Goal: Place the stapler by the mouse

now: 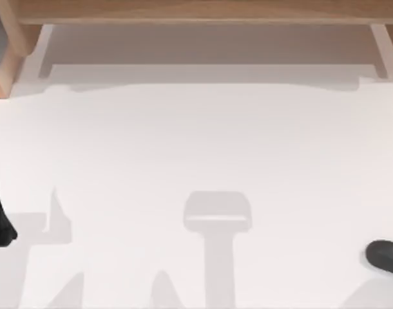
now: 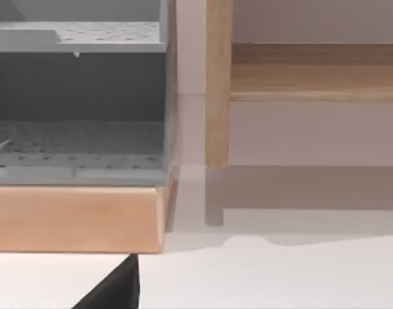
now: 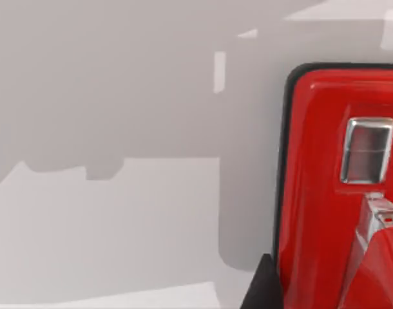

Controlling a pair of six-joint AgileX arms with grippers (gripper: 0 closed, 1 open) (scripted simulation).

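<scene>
Red stapler [image 3: 325,193] close under right wrist camera, long axis running away from it; mouse [image 1: 384,255] at table's [image 1: 196,148] right edge. Right arm nearer. Grip state: cannot tell. Left arm parked left.

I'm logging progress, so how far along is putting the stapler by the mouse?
Nothing looks finished: the mouse sits by itself near the right edge of the table. In hand: the stapler is close up in the right wrist view, though whether it's gripped is unclear. Left: carrying it over and setting it down beside the mouse.
</scene>
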